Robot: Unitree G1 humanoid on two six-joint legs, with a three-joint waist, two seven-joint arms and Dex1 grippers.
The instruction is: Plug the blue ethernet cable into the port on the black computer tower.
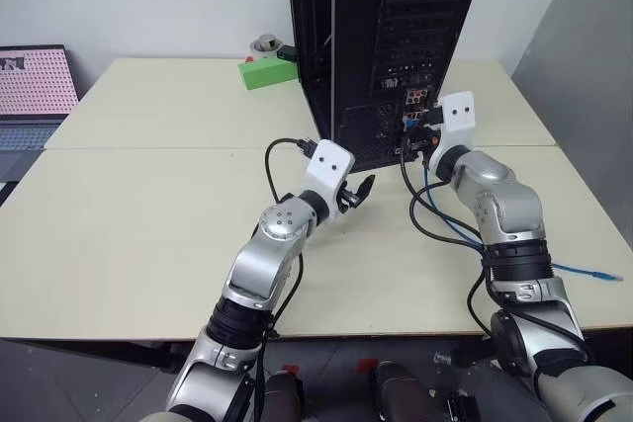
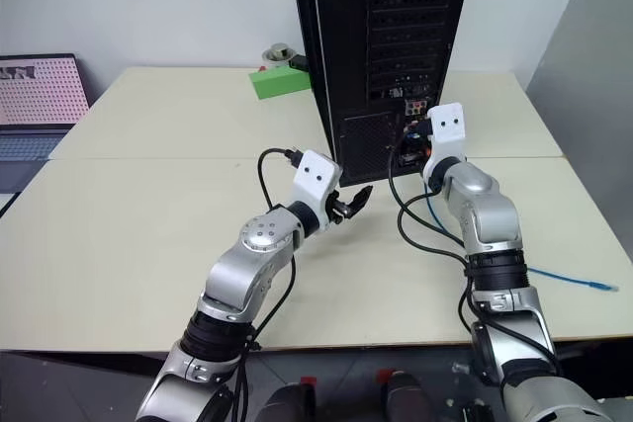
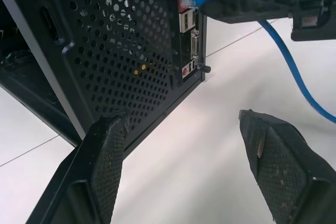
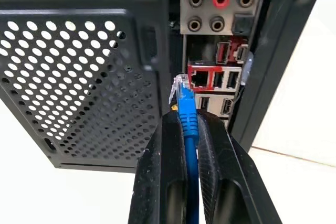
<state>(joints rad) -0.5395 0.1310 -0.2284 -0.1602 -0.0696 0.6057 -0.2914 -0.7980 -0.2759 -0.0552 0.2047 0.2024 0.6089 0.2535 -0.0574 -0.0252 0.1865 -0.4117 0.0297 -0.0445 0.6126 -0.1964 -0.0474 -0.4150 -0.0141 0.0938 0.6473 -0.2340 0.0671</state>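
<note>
Insertion step: right gripper (image 4: 190,124) clamped on blue ethernet cable (image 4: 187,116), plug just beside port (image 4: 199,80); left gripper (image 3: 184,145) apart; next, align and push.

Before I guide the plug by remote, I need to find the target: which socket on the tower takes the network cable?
Start at the black computer tower on the table and go down its back panel to the connector strip beside the mesh vent. Below the round audio jacks sits the port, a squarish dark socket in a red surround. The blue ethernet cable's clear plug hovers just before it.
</note>
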